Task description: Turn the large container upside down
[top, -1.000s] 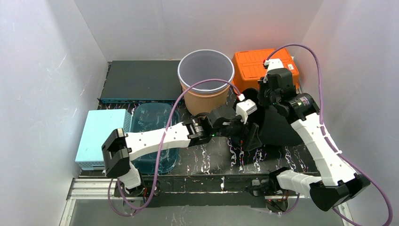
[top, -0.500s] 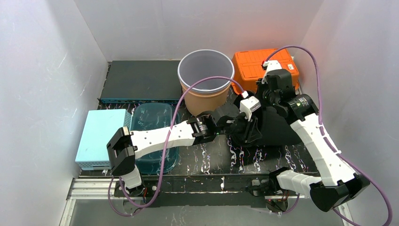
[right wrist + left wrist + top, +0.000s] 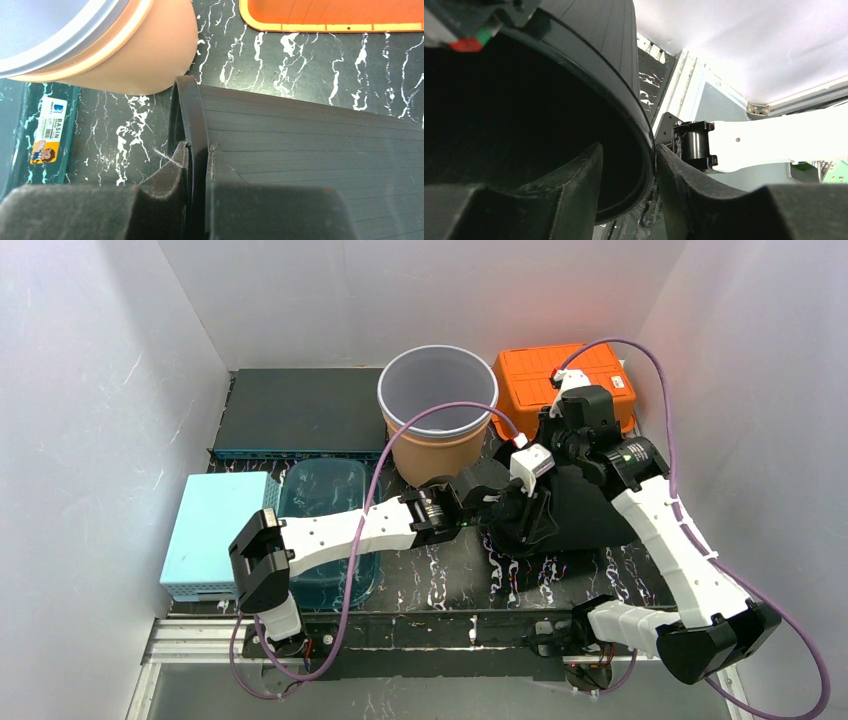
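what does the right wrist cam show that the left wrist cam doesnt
Only right wrist: the tan bucket, the orange box, the basin label, and the ribbed outer wall of the black container, its rim pinched by the right claw. Only left wrist: the container's dark inside, the left claw straddling the rim, a white arm link. Both: that rim between a claw's fingers, above the marbled table.

The black container tips further over, its outline drawn in toward the tan bucket. The left gripper shifts further to the bucket's right, while the right gripper edges closer to it.
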### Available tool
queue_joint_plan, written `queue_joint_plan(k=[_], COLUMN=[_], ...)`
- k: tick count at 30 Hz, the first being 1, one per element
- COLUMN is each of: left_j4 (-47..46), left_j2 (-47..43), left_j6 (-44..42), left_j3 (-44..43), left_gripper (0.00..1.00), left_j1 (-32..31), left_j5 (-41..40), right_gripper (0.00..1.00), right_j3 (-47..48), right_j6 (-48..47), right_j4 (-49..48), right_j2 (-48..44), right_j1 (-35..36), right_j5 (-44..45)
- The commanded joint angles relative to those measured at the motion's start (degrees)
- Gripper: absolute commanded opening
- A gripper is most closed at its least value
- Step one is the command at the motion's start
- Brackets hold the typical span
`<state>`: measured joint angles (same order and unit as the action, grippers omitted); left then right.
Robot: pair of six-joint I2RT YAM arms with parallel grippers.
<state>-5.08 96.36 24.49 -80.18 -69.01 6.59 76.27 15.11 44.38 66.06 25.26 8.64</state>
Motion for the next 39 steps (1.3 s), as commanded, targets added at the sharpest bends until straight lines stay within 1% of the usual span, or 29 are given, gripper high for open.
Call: queue_joint_plan(k=[1, 6, 8, 9, 11, 12, 14, 15, 17, 19, 20, 21, 24, 26, 29, 32, 35, 37, 39], left_j4=[1.4, 1.5, 1.5, 1.5, 1.6, 1.6, 1.7, 1.7, 1.7, 1.9, 1.9, 2.0, 3.5, 4.3, 6.1, 8.8, 9.6, 9.7, 9.2], left_j2=[0.4, -1.5, -2.6, -3.2, -4.5, -5.1, -6.7, -7.6, -9.4, -11.9, -13.0, -14.4, -19.1, -22.4, -26.0, -28.3, -29.8, -29.9, -29.6], left_j6=[-0.4, 0.1, 0.2, 0.3, 0.5, 0.6, 0.8, 0.8, 0.8, 1.0, 1.3, 1.5, 2.2, 2.6, 3.6, 4.5, 4.7, 4.8, 4.3], left_j3=[-1.8, 1.4, 2.9, 3.7, 5.3, 6.2, 8.2, 9.2, 11.5, 14.5, 16.0, 17.6, 22.0, 25.0, 28.3, 30.6, 32.5, 33.0, 33.0], left_gripper=[0.37, 0.16, 0.1, 0.07, 0.02, 0.01, 0.0, 0.0, 0.0, 0.0, 0.0, 0.0, 0.0, 0.0, 0.0, 0.0, 0.02, 0.03, 0.04], left_j1=[0.0, 0.0, 0.0, 0.0, 0.0, 0.1, 0.1, 0.1, 0.1, 0.1, 0.1, 0.1, 0.1, 0.1, 0.1, 0.1, 0.1, 0.0, 0.1], left_j5=[-1.5, -2.1, -2.9, -3.2, -4.0, -4.4, -5.5, -5.8, -5.8, -5.8, -5.8, -5.9, -10.2, -11.5, -11.7, -12.3, -12.6, -12.3, -11.5], right_gripper=[0.01, 0.01, 0.01, 0.04, 0.18, 0.23, 0.36, 0.4, 0.43, 0.5, 0.55, 0.59, 0.66, 0.66, 0.67, 0.66, 0.65, 0.61, 0.59], right_j3=[-1.5, -1.8, -2.0, -2.0, -1.9, -1.9, -1.8, -1.6, -0.7, 0.4, 1.0, 1.5, 3.1, 3.5, 3.1, 2.5, 1.6, 0.5, -1.1], right_j6=[13.5, 13.5, 13.2, 13.1, 13.1, 13.1, 13.1, 13.1, 12.5, 11.6, 11.1, 10.4, 8.8, 7.1, 5.7, 6.5, 7.5, 9.5, 12.0], right_j4=[3.8, 3.5, 3.3, 3.2, 3.1, 3.0, 2.5, 2.4, 2.5, 3.0, 3.6, 4.4, 7.3, 8.0, 6.4, 5.0, 1.6, -2.1, -5.7], right_j2=[1.1, 0.7, 0.9, 0.9, 1.1, 1.1, 1.0, 1.0, 1.1, 1.5, 1.6, 1.8, 2.1, 1.8, 1.1, 0.6, -0.1, -0.2, -0.4], right_j1=[0.2, 0.3, 0.3, 0.2, 0.2, 0.2, 0.3, 0.3, 0.3, 0.3, 0.3, 0.3, 0.2, 0.2, 0.2, 0.2, 0.2, 0.3, 0.6], right_j5=[-10.7, -10.9, -12.0, -12.8, -13.6, -13.7, -13.7, -13.1, -12.1, -10.5, -9.5, -8.1, -1.2, -0.7, -6.3, -9.7, -16.4, -22.9, -26.7])
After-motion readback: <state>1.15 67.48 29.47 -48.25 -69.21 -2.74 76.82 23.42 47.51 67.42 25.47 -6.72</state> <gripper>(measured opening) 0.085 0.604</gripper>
